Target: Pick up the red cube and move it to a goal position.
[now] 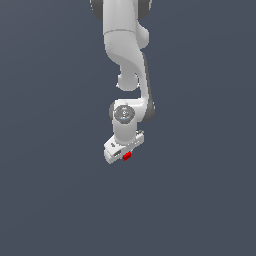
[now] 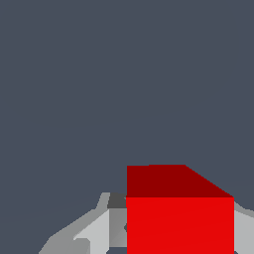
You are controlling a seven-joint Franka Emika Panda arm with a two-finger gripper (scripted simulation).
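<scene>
The red cube point(image 1: 127, 156) is a tiny bright red block at the lower end of the white gripper point(image 1: 124, 153) in the exterior view. In the wrist view the red cube point(image 2: 179, 218) looms large and close, with its darker top face visible. It sits between the grey fingers point(image 2: 101, 230) of the gripper point(image 2: 179, 235), which press against it on both sides. The gripper is shut on the cube. No goal marker shows in either view.
The white arm point(image 1: 125, 45) reaches down from the top of the exterior view. Around it there is only a plain dark blue-grey surface point(image 1: 50, 175), with no other objects or edges in sight.
</scene>
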